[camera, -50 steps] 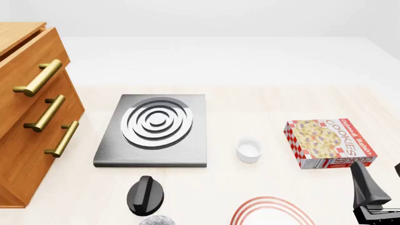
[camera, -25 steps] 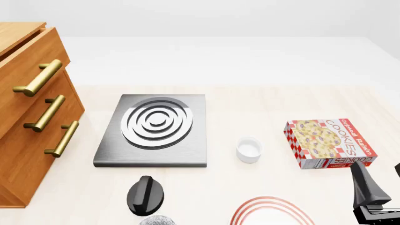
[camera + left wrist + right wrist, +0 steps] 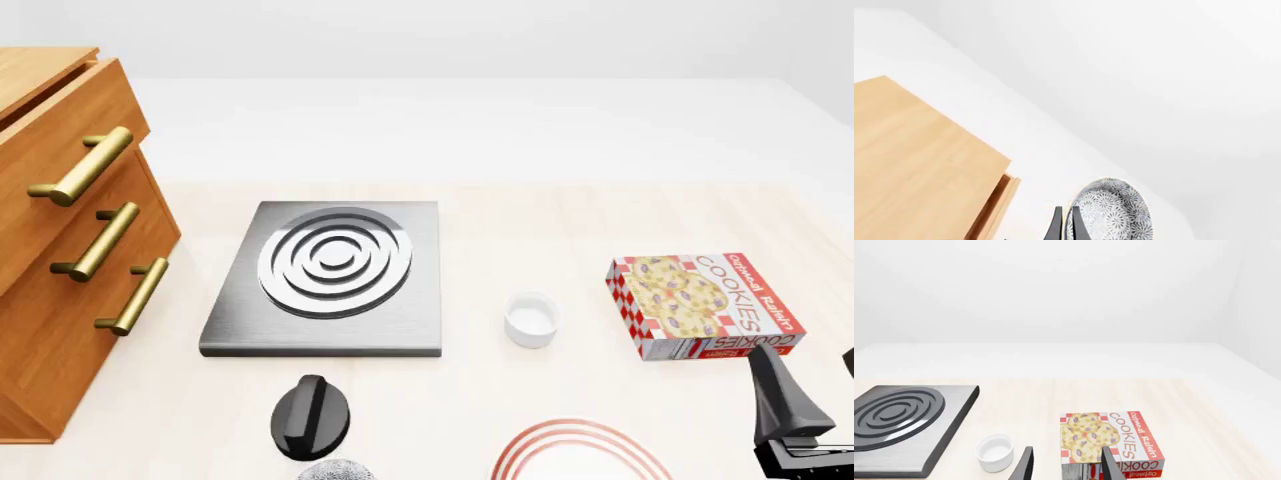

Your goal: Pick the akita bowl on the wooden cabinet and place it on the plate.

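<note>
At bench front edge, 6 o'clock: akita bowl point(image 3: 1111, 212) held on its rim by left tool point(image 3: 1065, 227) | plate point(image 3: 581, 452) beside, not reached | right tool point(image 3: 1066, 467) narrowly open, empty | placing left.

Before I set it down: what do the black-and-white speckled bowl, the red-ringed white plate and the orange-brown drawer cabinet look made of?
The speckled akita bowl looks like glazed ceramic: dense printed pattern on a smooth surface. The red-ringed white plate also looks like glazed ceramic, though only its far edge shows. The orange-brown wooden cabinet shows wood grain with a satin finish; its bar handles look like polished brass. These are renders, so the materials are only apparent.
</note>
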